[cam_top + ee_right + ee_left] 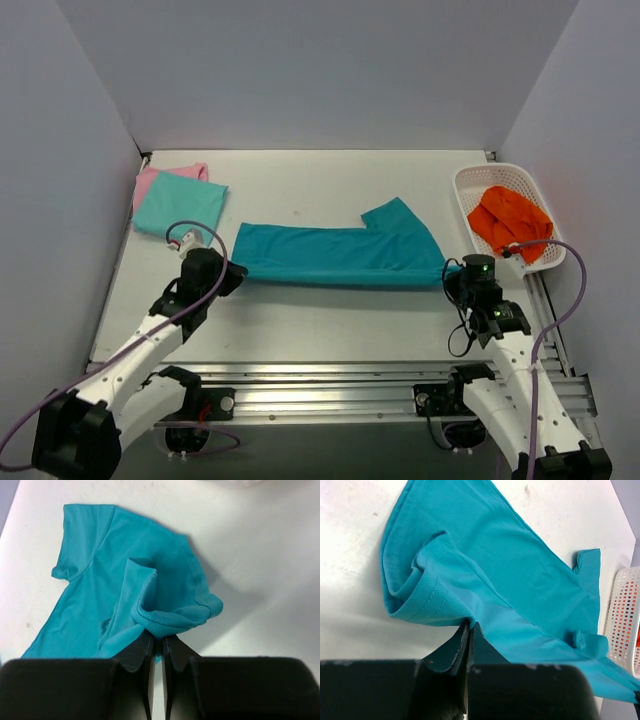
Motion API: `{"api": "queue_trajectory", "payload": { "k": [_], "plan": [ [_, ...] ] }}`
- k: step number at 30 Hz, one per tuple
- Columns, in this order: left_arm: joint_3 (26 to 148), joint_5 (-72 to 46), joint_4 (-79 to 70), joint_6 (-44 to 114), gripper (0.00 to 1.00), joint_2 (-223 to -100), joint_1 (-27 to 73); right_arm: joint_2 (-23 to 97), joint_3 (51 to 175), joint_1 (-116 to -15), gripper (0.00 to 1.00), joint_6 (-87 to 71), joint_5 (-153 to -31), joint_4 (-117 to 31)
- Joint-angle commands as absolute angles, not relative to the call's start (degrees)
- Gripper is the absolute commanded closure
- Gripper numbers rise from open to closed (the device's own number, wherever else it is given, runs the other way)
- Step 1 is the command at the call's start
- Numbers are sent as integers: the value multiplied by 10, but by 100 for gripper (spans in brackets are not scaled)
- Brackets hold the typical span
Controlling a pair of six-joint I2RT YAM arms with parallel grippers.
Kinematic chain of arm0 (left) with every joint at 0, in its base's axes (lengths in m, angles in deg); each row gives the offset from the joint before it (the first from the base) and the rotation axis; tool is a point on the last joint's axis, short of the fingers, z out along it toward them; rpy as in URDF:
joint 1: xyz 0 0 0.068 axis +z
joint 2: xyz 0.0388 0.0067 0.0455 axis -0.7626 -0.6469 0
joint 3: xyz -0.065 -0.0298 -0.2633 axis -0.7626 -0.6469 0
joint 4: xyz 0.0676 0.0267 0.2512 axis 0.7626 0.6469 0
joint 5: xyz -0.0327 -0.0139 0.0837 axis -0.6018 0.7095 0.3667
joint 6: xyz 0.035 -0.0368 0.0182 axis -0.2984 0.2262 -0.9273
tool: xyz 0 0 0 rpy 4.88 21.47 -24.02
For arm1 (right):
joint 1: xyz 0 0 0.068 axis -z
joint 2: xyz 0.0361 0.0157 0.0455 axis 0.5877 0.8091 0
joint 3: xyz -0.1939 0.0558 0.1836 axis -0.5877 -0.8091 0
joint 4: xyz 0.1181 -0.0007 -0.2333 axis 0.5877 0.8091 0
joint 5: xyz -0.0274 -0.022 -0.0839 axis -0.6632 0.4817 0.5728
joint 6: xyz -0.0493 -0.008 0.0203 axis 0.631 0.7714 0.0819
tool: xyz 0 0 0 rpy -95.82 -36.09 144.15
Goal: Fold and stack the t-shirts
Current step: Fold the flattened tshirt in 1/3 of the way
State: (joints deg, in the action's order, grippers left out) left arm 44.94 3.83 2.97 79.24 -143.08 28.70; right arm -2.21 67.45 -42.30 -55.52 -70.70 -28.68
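a white surface (300,320) with plain white walls (320,70) around it. the teal shirt (340,255) lies just left of the basket (460,185), stretched long from side to side, one sleeve poking toward the back wall. the left pincer (228,272) and the right pincer (452,270) each pinch one end.

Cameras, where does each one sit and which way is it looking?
Top external: high behind the robot, looking down at the table, the left arm, the right arm, the teal t-shirt and the white basket.
Left wrist: on the left arm, looking past the left pincer, shut on the teal t-shirt's edge.
Right wrist: on the right arm, looking past the right pincer, shut on the other end.
Shared: all three show the teal t-shirt.
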Motion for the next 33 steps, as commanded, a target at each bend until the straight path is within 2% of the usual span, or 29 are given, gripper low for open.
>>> {"api": "queue_trajectory", "payload": {
  "k": [1,2,3,4,5,7,8,10,12,15,16,20,22,26,28,33],
  "plan": [
    [433,52,110,807,98,-1370,282,-36,682,-417,85,-548,-683,-189],
    [431,46,133,809,98,-1357,279,-41,680,-417,72,-545,-690,-182],
    [431,42,141,807,97,-1335,276,-43,676,-416,51,-543,-702,-179],
    [430,36,150,806,94,-1324,272,-47,674,-418,11,-541,-712,-177],
    [430,30,171,806,79,-1314,270,-57,671,-418,1,-541,-720,-173],
    [427,13,185,808,54,-1284,263,-68,674,-418,0,-550,-725,-160],
    [427,5,199,812,28,-1274,261,-81,677,-418,0,-553,-726,-150],
    [430,-12,214,813,12,-1246,254,-101,705,-418,0,-553,-712,-135],
    [447,-15,246,813,5,-1222,253,-112,728,-418,0,-549,-702,-118],
    [485,-20,277,803,2,-1196,252,-112,767,-418,0,-546,-682,-119],
    [494,-8,280,800,6,-1193,252,-100,772,-418,0,-542,-684,-130],
    [523,38,219,764,6,-1225,254,-23,780,-418,0,-526,-737,-254],
    [537,51,177,743,6,-1284,259,27,780,-419,0,-513,-770,-320],
    [578,73,80,698,6,-1426,282,200,811,-421,0,-500,-800,-461],
    [599,67,50,689,6,-1499,306,277,840,-421,0,-494,-805,-484],
    [624,33,-50,676,6,-1626,361,374,872,-418,0,-497,-798,-549]
  ]
}}
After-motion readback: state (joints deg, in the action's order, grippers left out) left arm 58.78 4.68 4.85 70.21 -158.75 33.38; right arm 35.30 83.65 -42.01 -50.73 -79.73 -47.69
